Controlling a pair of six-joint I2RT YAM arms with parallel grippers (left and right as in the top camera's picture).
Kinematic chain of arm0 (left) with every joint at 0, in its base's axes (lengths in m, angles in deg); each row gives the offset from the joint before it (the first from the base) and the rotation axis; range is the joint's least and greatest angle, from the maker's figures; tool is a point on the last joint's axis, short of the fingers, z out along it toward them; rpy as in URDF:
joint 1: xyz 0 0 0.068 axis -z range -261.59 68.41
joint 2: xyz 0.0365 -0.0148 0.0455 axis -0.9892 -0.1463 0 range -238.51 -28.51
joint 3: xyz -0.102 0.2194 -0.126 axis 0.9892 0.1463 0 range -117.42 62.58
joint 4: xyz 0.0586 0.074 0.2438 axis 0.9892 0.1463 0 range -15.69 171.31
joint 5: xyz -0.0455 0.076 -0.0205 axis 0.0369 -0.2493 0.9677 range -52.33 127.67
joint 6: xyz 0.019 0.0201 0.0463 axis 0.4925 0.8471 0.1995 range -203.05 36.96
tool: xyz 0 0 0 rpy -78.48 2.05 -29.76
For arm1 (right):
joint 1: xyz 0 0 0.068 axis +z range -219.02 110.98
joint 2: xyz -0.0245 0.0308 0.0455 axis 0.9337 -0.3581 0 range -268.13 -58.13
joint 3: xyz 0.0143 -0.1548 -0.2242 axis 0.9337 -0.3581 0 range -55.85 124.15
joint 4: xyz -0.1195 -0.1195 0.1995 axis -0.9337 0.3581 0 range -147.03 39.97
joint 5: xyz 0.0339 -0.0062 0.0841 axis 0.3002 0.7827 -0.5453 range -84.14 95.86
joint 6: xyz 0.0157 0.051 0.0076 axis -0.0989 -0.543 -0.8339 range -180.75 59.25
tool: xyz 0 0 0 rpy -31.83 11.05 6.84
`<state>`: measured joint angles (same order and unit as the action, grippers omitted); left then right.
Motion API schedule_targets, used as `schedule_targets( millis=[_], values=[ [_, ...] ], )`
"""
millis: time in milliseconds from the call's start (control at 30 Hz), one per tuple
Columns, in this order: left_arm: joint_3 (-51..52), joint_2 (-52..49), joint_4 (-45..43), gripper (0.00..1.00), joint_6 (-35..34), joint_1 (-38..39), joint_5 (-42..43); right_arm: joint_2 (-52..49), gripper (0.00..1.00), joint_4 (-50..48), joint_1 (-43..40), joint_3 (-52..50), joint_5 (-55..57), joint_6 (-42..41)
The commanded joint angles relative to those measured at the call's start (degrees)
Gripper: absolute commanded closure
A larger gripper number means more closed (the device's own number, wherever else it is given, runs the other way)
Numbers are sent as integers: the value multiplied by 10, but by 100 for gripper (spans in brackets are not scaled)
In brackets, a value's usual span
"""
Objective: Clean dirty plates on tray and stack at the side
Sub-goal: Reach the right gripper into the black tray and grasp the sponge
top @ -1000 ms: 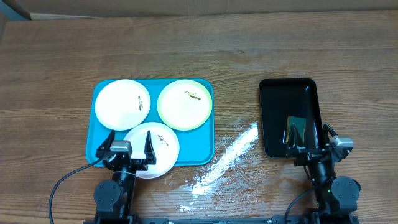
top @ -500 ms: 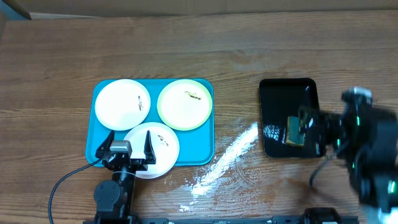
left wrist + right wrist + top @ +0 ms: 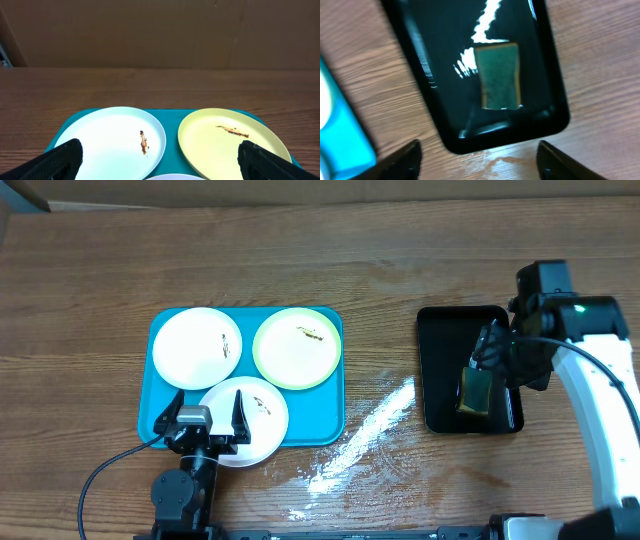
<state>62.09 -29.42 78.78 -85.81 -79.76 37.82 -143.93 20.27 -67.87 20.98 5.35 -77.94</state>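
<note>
Plates (image 3: 296, 348) lay three together on the turquoise tray (image 3: 335, 415) at the table's left, well apart from the sponge (image 3: 497, 76) in the black tray (image 3: 420, 60). Right gripper (image 3: 479, 156) hung above the sponge, jaws wide, its long axis crossing their closing line; left gripper (image 3: 203, 420), also wide, sat at the nearest plate (image 3: 262, 408)

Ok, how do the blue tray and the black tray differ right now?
The blue tray is larger and holds three plates; the black tray is smaller and holds only a green sponge. The black tray shines with glare; the blue tray does not. Both are rectangular with rounded corners, flat on the wooden table.
</note>
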Motion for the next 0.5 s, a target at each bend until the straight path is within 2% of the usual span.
schedule_targets(
  millis=[0, 333, 467],
  values=[
    [2, 2, -1, 0, 11, -3, -6, -15, 20, -28, -3, -39, 45, -26],
    [2, 2, -1, 0, 11, -3, -6, -17, 20, -196, -2, -179, 35, -28],
    [2, 2, -1, 0, 11, -3, -6, -18, 25, -294, -2, -245, 34, -28]
  ],
)
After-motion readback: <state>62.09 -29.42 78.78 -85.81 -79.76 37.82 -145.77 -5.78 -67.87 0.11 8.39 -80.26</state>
